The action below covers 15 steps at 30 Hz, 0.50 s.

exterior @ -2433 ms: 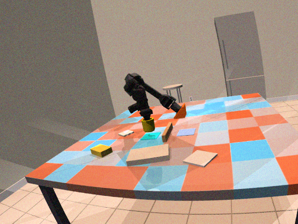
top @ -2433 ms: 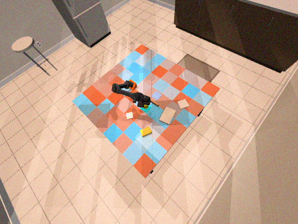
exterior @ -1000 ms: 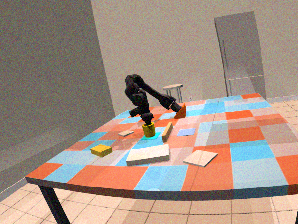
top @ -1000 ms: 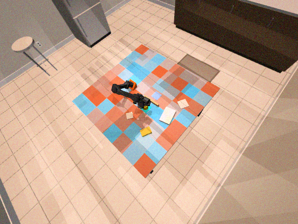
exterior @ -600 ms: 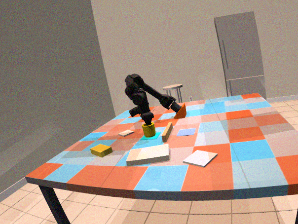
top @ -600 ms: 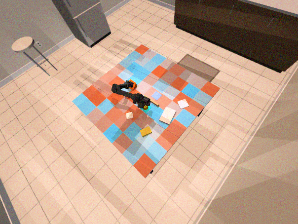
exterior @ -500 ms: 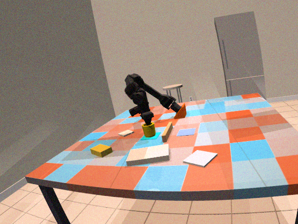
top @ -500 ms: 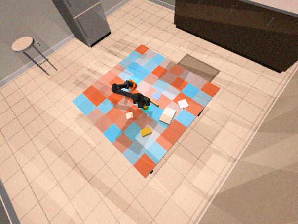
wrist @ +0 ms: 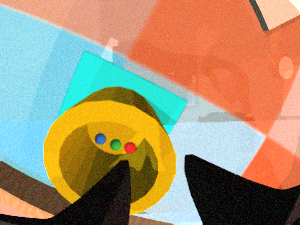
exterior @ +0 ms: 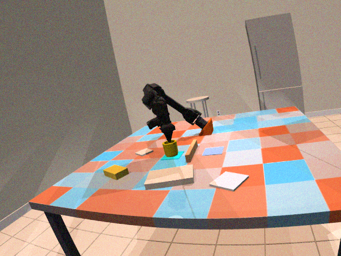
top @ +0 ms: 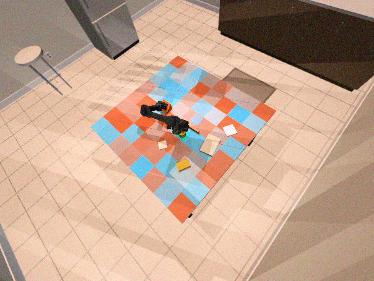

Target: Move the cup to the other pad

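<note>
The yellow cup stands upright on the cyan pad. Inside it lie a blue marble, a green marble and a red marble. My gripper is open at the cup's rim. In the wrist view one fingertip is over the cup's mouth and the other is outside the wall, with gaps to the wall. The blue-violet pad is bare, across the wooden bar from the cup.
The upright wooden bar stands close beside the cyan pad. A beige block, a yellow block, a white tile and a small cream tile lie around.
</note>
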Each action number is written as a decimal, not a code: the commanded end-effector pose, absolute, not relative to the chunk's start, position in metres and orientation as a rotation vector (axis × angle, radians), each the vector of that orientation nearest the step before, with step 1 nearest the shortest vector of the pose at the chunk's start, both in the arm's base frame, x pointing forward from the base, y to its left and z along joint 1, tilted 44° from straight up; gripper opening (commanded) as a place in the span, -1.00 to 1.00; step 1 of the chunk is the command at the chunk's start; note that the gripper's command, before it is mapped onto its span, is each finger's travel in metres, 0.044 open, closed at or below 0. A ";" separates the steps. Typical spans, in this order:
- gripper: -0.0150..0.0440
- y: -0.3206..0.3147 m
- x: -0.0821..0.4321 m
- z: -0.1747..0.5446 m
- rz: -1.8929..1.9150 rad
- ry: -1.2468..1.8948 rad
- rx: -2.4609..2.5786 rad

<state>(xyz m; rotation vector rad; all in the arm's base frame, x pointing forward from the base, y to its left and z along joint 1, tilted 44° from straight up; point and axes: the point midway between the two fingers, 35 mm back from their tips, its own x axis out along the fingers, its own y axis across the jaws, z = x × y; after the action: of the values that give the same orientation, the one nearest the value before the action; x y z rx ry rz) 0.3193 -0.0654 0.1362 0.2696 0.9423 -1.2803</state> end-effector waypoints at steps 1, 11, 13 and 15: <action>0.01 -0.060 0.321 0.142 -1.277 0.938 0.279; 0.01 -0.051 0.320 0.150 -1.277 0.939 0.276; 0.01 -0.050 0.319 0.152 -1.278 0.939 0.276; 0.01 -0.048 0.318 0.154 -1.278 0.939 0.275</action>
<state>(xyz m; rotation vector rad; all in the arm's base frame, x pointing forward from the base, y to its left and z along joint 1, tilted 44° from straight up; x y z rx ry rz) 0.3178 -0.0524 0.1492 0.2656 0.9432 -1.2801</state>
